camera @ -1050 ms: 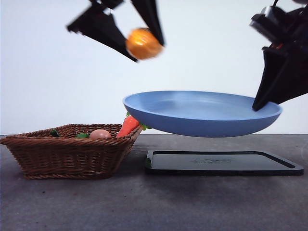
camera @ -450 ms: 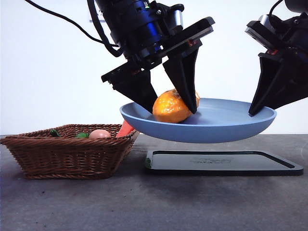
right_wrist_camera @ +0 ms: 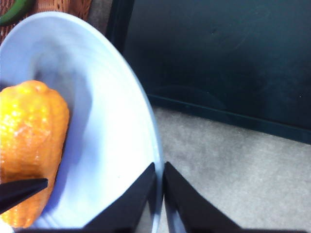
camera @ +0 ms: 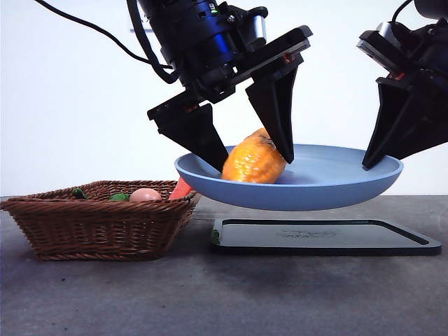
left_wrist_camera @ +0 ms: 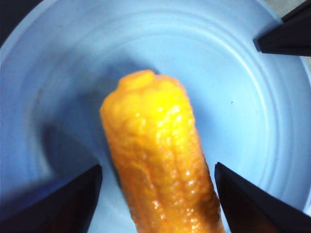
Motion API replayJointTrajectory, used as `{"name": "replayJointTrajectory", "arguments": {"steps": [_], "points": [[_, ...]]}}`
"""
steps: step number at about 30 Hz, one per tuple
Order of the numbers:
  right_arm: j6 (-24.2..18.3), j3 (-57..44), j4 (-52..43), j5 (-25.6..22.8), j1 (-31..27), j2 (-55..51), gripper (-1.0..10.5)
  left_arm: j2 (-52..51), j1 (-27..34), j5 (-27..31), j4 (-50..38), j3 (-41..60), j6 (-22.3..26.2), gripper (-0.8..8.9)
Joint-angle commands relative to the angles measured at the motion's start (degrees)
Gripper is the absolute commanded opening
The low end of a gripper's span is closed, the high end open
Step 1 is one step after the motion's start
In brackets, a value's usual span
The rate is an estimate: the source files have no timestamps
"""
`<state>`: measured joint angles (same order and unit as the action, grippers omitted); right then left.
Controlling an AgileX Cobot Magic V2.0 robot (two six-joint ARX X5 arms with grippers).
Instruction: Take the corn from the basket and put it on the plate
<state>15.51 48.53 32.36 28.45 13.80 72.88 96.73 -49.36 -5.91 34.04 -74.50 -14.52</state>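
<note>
The stubby yellow-orange corn [camera: 253,161] lies in the blue plate [camera: 329,185], leaning against its left side. My left gripper [camera: 252,164] straddles the cob, open, with a gap on both sides in the left wrist view, where the corn [left_wrist_camera: 158,160] rests on the plate [left_wrist_camera: 243,97]. Shut on the plate's right rim, my right gripper [camera: 367,164] holds it in the air above the table. In the right wrist view, the right gripper [right_wrist_camera: 159,167] pinches the plate [right_wrist_camera: 112,145] with the corn [right_wrist_camera: 29,155] inside. The wicker basket [camera: 98,224] stands at the left.
A flat black tray [camera: 322,238] lies on the table under the raised plate. The basket holds an orange carrot [camera: 183,187], a pinkish-tan ball [camera: 145,195] and a green item [camera: 119,197].
The left gripper came down with the corn from high up onto the plate, then its jaws spread and the corn settled, tilting. The plate sank slightly in the right gripper.
</note>
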Motion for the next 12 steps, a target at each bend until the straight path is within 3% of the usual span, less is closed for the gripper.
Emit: {"name": "replayJointTrajectory", "arguments": {"steps": [1,12], "points": [[0.59,1.20,-0.52,0.70,0.20,0.50,0.0,1.03,-0.59,0.15,-0.20,-0.98,0.35,3.82],[0.57,1.20,0.02,0.66,0.20,0.52,0.0,-4.00,-0.55,0.17,2.32,-2.62,1.66,3.82]]}}
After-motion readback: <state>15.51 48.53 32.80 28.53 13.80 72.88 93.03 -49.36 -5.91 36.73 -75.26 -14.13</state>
